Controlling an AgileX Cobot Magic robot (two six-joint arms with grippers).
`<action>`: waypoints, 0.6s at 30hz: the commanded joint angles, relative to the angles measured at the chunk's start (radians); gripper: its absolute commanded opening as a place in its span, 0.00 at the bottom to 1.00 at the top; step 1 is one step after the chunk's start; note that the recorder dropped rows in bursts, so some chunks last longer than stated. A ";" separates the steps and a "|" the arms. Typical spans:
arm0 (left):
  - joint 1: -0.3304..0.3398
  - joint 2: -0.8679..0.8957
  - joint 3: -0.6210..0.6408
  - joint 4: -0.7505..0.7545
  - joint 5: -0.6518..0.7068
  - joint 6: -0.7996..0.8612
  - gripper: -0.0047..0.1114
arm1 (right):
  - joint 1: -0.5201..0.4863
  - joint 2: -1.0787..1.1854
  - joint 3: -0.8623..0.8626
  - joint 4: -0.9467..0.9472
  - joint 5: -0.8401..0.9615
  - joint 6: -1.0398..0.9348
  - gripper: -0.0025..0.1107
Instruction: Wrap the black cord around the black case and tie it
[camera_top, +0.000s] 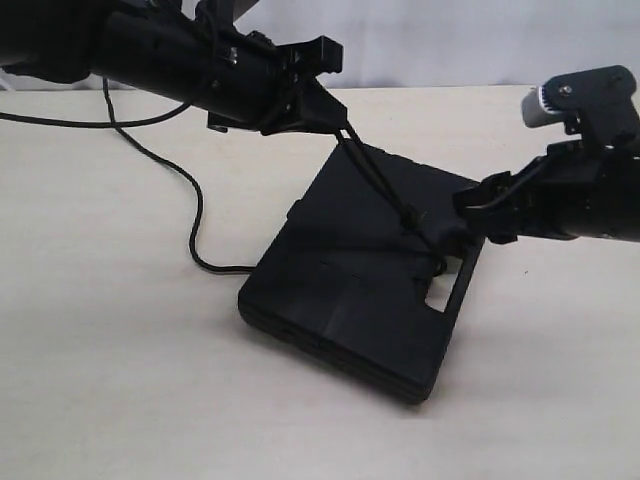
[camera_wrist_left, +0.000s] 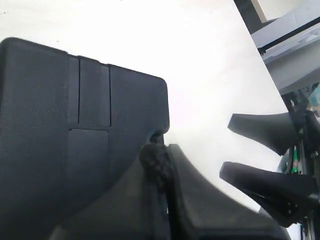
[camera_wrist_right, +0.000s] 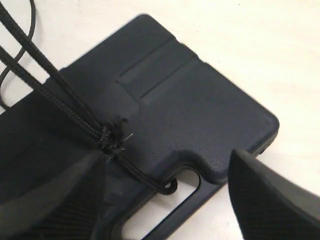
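Exterior view: the pale table (camera_top: 120, 380) carries the black case (camera_top: 350, 290), which lies below the left claw (camera_top: 335, 112) and just beside the right claw (camera_top: 455, 222). The case is flat, rectangular and matte, with a fine pebbled surface and shallow rectangular recessed panels. The left wrist view shows the panels (camera_wrist_left: 92, 95) on the case (camera_wrist_left: 40, 150). In the right wrist view the case (camera_wrist_right: 200, 115) has rounded corners, and its moulded handle (camera_wrist_right: 215, 187) runs along the edge nearest the right claw (camera_wrist_right: 167, 155).

The left claw hangs above the far edge of the case. In the left wrist view its jaws are closed on the black cord (camera_wrist_left: 155, 162), whose braid is pinched between the two pads.

The right claw is partly open. Its fingers (camera_wrist_right: 270, 200) stand on either side of the handle edge and hold nothing. Whether they touch the case cannot be told. The left wrist view shows the same fingers (camera_wrist_left: 265, 130) partly spread.

The black cord (camera_top: 380, 180) is thin and braided. It runs taut in paired strands from the left claw down to a frayed knot (camera_top: 415, 222) just in front of the right claw. In the right wrist view the strands (camera_wrist_right: 60, 95) meet at this knot (camera_wrist_right: 112, 136) on the case's top face. One strand goes on from there into the handle opening. A slack length (camera_top: 195, 225) trails over the table below the left arm.
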 joint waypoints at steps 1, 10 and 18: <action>-0.025 0.000 -0.008 0.021 0.007 0.002 0.04 | -0.022 -0.028 0.011 -0.047 0.173 -0.016 0.60; -0.097 0.000 -0.008 0.114 -0.045 0.004 0.04 | 0.109 -0.028 0.054 -0.055 0.119 -0.343 0.60; -0.095 0.000 -0.008 0.196 -0.042 0.005 0.04 | 0.141 0.086 0.058 -0.014 -0.030 -0.371 0.60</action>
